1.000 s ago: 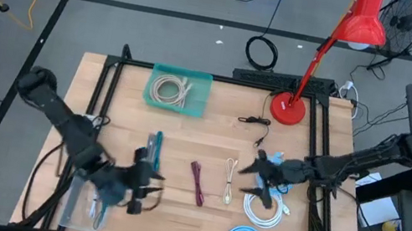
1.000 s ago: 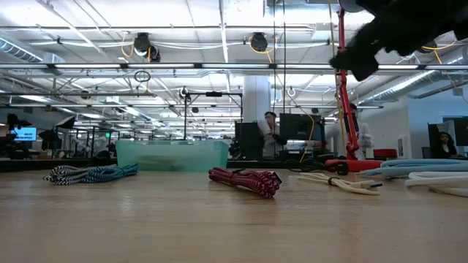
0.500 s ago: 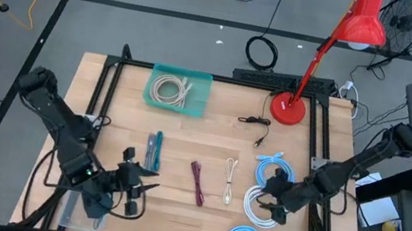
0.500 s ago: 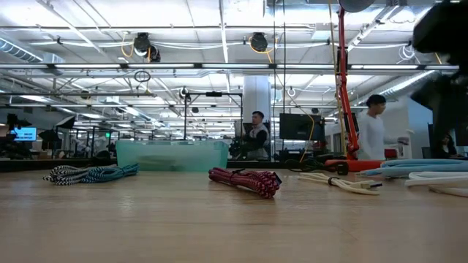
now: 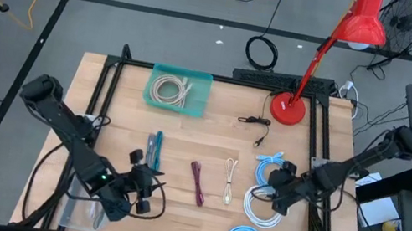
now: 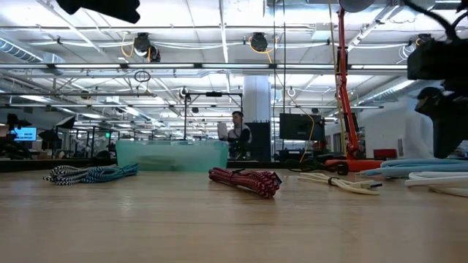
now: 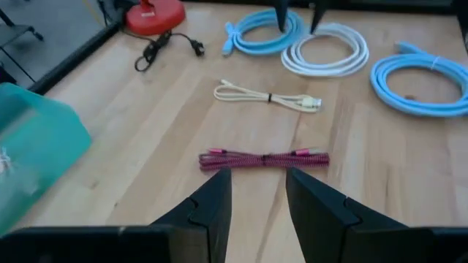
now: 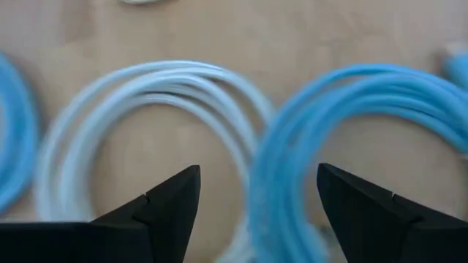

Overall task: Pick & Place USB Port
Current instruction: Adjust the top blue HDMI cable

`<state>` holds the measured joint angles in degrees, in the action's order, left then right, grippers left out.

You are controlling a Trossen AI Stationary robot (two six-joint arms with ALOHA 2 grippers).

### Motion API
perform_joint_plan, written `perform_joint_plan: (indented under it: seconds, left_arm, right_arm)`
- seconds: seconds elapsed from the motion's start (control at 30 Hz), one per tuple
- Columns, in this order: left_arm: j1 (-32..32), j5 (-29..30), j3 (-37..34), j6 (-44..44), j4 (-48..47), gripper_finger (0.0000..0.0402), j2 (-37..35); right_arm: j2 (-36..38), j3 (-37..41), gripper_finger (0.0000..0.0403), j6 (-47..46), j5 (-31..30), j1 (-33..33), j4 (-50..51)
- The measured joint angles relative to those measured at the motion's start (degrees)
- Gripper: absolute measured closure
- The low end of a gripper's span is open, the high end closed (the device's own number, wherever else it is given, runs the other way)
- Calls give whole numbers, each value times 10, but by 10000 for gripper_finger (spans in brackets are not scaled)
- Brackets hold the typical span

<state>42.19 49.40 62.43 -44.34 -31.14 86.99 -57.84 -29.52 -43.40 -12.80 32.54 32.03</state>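
Robotics lab in an open industrial hall: exposed ceiling ducts [image 6: 146, 45], strip lights, monitors [image 6: 296, 126] and a person [image 6: 238, 131] at benches behind; wooden worktop [image 5: 217, 147] in a black frame [image 5: 111, 73], red lamp [image 5: 358, 23], cables on grey floor [image 5: 120, 24].

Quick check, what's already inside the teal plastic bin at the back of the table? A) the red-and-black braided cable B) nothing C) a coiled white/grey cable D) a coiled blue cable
C: the high view shows a coiled white/grey cable lying inside the teal plastic bin, while the blue coils and the red-and-black braided cable lie out on the wooden table.
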Motion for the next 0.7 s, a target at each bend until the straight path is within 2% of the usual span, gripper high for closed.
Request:
perform_joint_plan:
  seconds: [0.23, 0.5, 0.7]
  left_arm:
    - [-5, -4, 0, -2, 1, 270, 8]
    - [-5, -10, 0, -1, 1, 270, 8]
    - [-5, -12, 0, -1, 1, 270, 8]
  right_arm:
    - [0, 0, 138, -2, -3, -41, 47]
    - [0, 0, 138, -5, 35, -40, 32]
    - [0, 0, 138, -3, 37, -39, 33]
